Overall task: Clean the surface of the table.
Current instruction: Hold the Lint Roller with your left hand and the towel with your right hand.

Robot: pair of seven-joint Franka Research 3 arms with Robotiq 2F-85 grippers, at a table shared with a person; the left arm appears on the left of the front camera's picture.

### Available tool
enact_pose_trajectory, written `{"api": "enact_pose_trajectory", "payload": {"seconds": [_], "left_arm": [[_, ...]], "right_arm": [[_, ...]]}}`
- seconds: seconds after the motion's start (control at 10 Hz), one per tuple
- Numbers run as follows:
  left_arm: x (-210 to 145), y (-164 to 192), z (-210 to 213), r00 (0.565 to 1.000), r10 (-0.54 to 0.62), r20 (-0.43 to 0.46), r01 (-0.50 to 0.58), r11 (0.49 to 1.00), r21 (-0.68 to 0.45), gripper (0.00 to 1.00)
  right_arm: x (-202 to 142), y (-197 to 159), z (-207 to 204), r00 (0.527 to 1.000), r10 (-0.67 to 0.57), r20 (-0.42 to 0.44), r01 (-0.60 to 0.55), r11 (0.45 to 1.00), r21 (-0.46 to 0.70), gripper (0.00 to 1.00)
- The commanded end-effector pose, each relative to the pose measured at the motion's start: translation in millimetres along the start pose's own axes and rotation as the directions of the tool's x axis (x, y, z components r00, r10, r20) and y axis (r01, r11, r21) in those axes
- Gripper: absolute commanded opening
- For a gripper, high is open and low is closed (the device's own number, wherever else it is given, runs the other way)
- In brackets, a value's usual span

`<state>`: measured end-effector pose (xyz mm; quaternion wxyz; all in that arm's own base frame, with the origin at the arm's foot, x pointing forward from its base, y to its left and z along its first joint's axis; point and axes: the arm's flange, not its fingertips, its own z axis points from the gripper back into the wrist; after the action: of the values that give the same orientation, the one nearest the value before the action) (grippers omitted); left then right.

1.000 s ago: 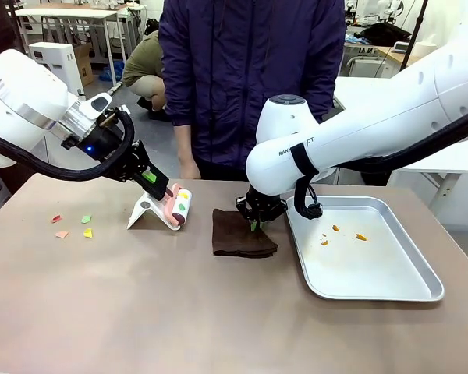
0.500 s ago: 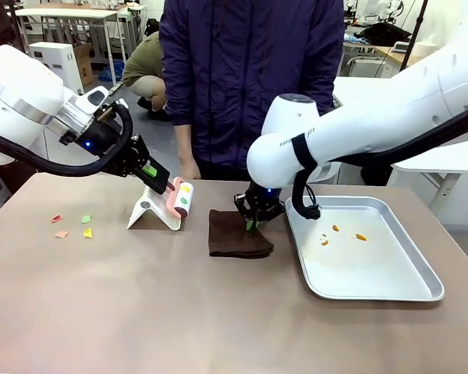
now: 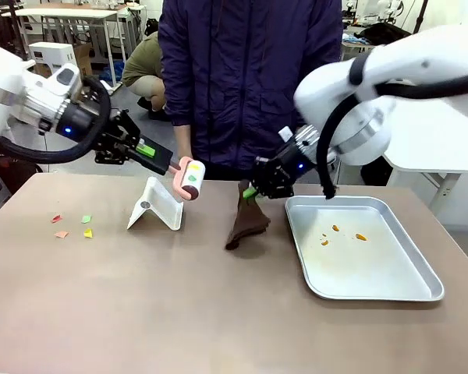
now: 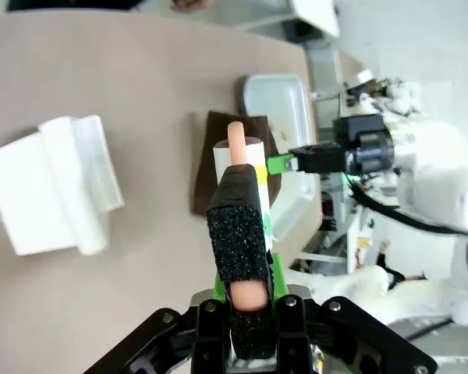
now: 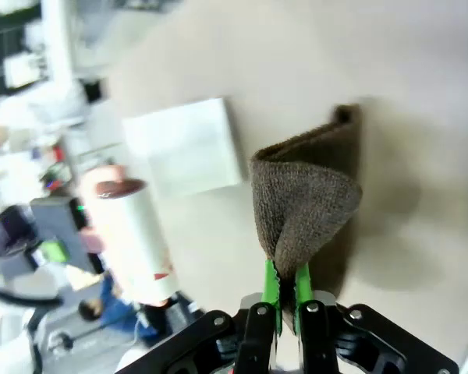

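One lint roller [image 3: 192, 178] in left gripper [image 3: 170, 164], brown cloth [image 3: 247, 222] in right gripper [image 3: 252, 192]

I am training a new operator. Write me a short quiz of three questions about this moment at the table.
1. True or false: the lint roller stands on its white stand.
2. What does the right gripper grip? A) the lint roller B) the brown cloth C) nothing
3. Fill in: the orange bits lie in the silver ____.
Key: 1 false, the left gripper holds it in the air, off the stand; 2 B; 3 tray.
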<state>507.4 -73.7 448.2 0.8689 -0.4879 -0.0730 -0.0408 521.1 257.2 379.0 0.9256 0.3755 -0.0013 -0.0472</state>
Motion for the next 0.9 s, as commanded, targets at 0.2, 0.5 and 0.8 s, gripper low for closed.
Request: {"api": "enact_pose_trajectory", "payload": {"seconds": [0.2, 0.5, 0.8], "left_arm": [[-55, 14, 90, 0.996, -0.081, -0.045, 0.070, 0.976, -0.204, 0.00], [-91, 69, 197, 1.000, -0.007, 0.025, 0.015, 0.951, -0.308, 0.00], [-129, 129, 279, 0.991, 0.041, 0.131, 0.003, 0.946, -0.324, 0.00]], "right_arm": [[-52, -41, 59, 0.969, 0.162, -0.187, -0.055, 0.877, 0.477, 0.00], [-103, -80, 130, 0.995, 0.063, -0.077, -0.005, 0.803, 0.596, 0.00], [-120, -155, 191, 0.976, -0.164, 0.141, 0.041, 0.780, 0.624, 0.00]]}}
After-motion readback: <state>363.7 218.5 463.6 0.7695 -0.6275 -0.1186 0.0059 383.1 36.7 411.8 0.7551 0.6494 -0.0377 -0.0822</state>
